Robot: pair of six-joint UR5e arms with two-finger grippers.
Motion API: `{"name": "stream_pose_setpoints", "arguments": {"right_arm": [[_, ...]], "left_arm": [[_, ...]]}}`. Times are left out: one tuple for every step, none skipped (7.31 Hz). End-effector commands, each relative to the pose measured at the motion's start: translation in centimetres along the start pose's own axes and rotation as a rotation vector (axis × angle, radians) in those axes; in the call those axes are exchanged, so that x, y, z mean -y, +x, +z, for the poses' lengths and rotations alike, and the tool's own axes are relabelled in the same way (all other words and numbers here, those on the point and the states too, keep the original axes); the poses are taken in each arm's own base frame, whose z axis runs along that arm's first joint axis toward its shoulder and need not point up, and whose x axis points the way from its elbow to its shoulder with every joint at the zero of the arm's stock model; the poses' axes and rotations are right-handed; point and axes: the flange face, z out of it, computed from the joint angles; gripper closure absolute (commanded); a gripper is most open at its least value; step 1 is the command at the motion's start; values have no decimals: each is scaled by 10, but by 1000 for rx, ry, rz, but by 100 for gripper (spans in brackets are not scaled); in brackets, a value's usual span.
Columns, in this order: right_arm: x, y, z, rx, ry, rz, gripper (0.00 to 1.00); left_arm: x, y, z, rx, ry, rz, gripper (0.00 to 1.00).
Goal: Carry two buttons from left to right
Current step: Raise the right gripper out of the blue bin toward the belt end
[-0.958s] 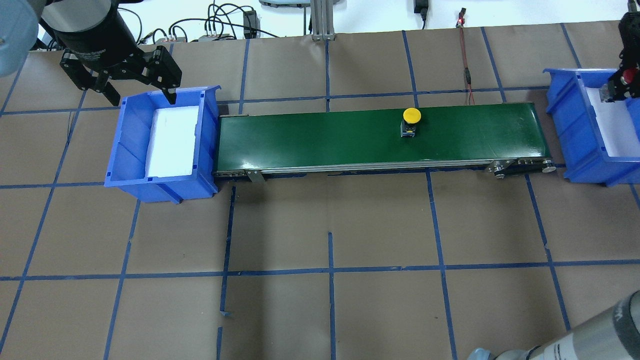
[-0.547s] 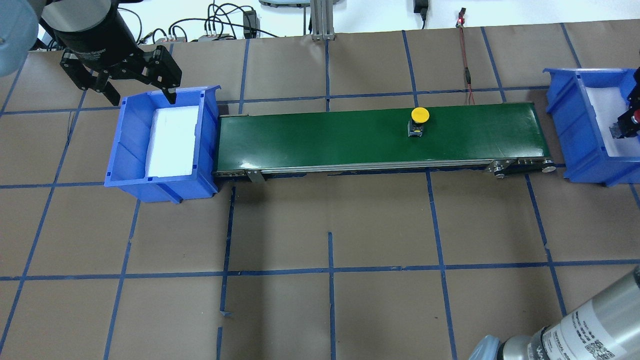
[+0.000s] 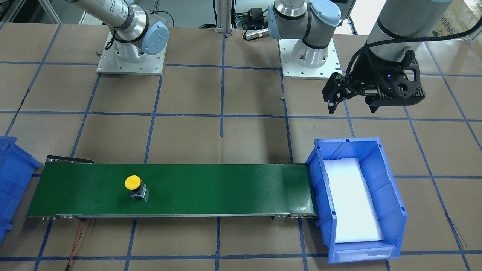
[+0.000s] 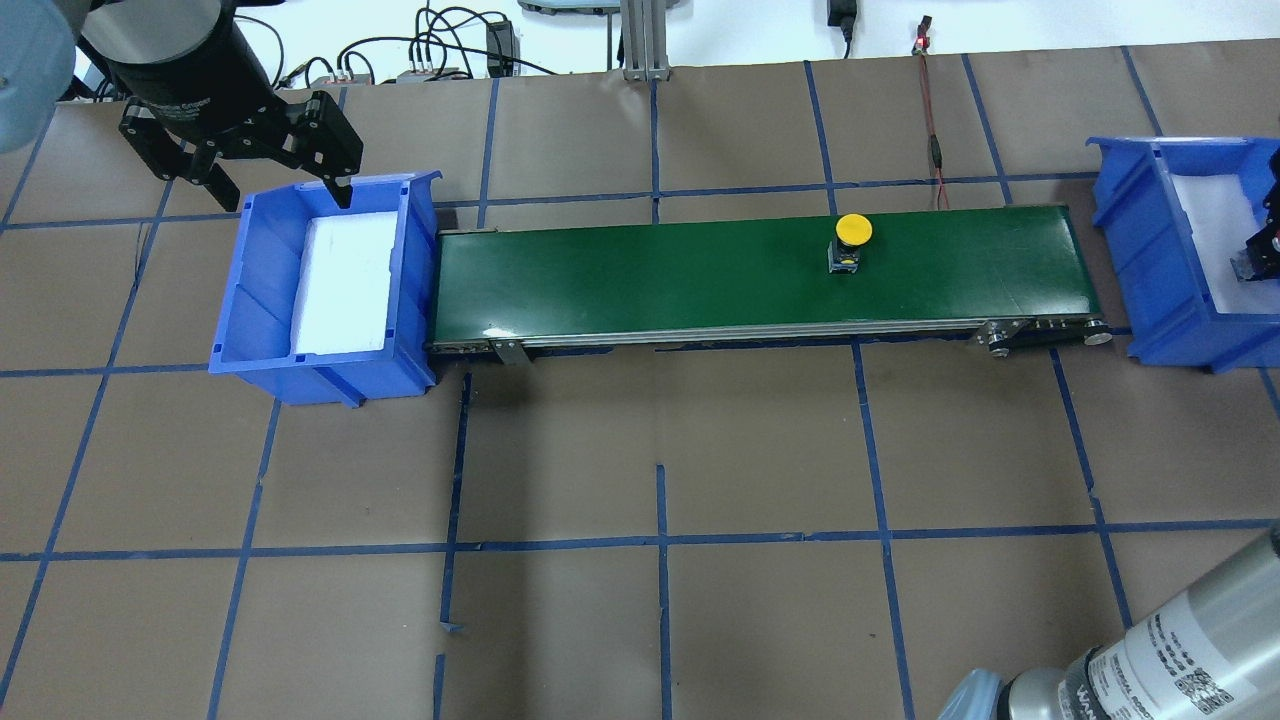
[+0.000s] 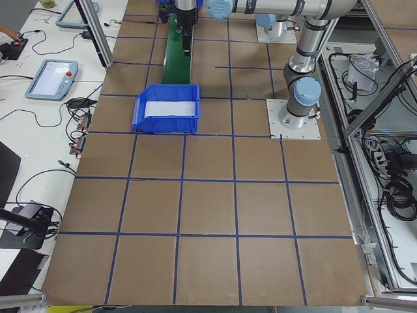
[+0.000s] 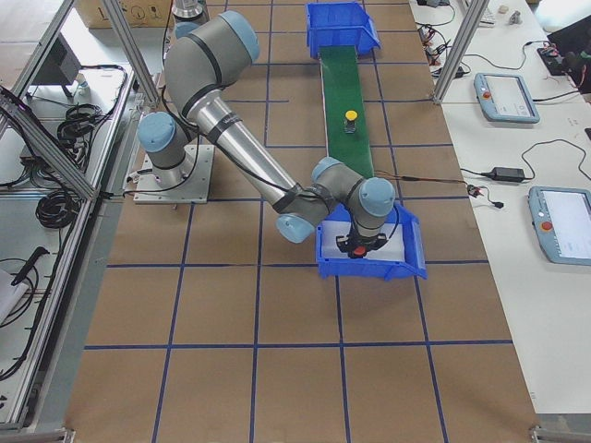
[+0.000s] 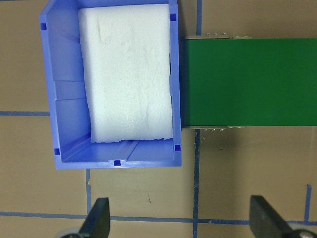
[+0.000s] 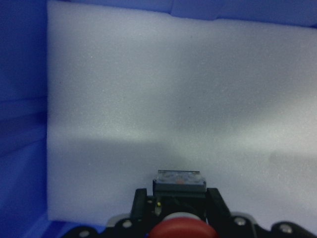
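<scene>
The right hand point(image 8: 177, 202) is clamped on the red button point(image 8: 181, 229) by its square base, over the foam point(image 8: 173, 99) inside the blue bin point(image 4: 1140, 250) at the right end of the bench point(image 4: 660, 450). The left hand point(image 7: 179, 220) hangs with its fingers spread at the left end. The yellow button point(image 4: 852, 231) looks light and rigid, with a dome that is likely slippery. It stands on the green belt point(image 4: 650, 280) well apart from both hands, and is best gripped by the flat sides of its base.

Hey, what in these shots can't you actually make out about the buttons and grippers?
Red button: the right wrist view's bottom edge cuts its cap; whether it touches the foam is unclear.
Right gripper: cropped by the overhead view's right edge.
Yellow button: not findable in the exterior left view, too far and small.
Right bin: cut by the front-facing view's left edge.
</scene>
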Motion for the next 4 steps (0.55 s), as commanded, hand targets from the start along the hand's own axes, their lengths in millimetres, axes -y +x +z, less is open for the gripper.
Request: {"name": "stream_pose_setpoints", "arguments": {"right_arm": [[1,-2,6,5,18,-5,11],[-1,-2,5,19,15,-2,0],[0,-2,0,17,10,-1,0],[8,2,-33,-4,-5,-11,0]], "left_arm": [[0,0,0,1,0,0,0],[0,0,0,-1,0,0,0],[0,0,0,1,-1,0,0],[0,0,0,1,0,0,0]]}}
